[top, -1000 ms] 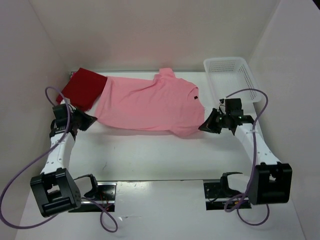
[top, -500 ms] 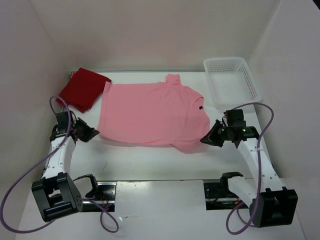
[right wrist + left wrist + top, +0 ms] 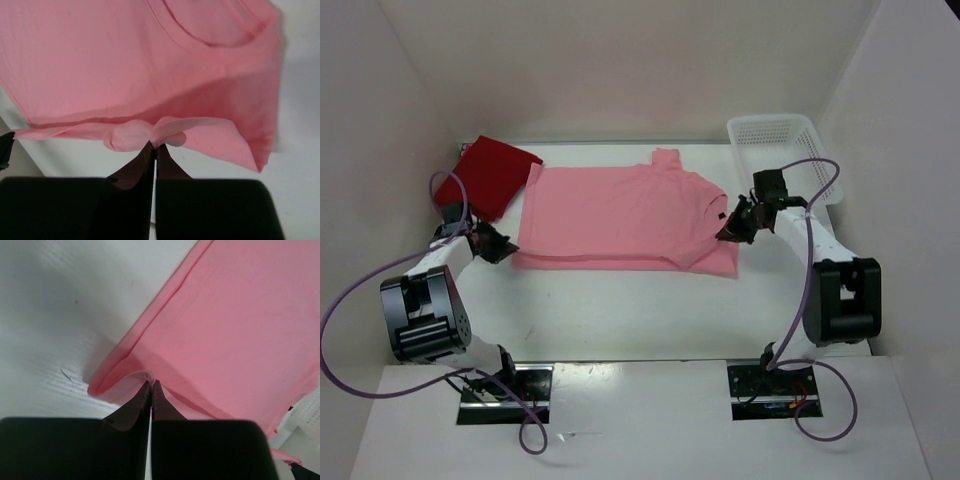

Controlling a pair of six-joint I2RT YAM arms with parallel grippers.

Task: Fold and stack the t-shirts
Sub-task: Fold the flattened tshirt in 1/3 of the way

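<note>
Right now my left pincer (image 3: 151, 386) pinches a folded edge of the light pink t-shirt (image 3: 620, 215), my right pincer (image 3: 154, 146) a small bunch of its edge; cloth spreads ahead of both. Uneven pulling could, I judge, slip either thin bite.

the pink t-shirt (image 3: 620, 215) is showing as soft, matt, fine-textured cloth with stitched hems. the dark red t-shirt (image 3: 485, 178) is showing as matt cloth too. the basket (image 3: 770, 119) is presenting as white plastic mesh. the table (image 3: 620, 310) is appearing smooth, matt white, faintly streaked.
</note>
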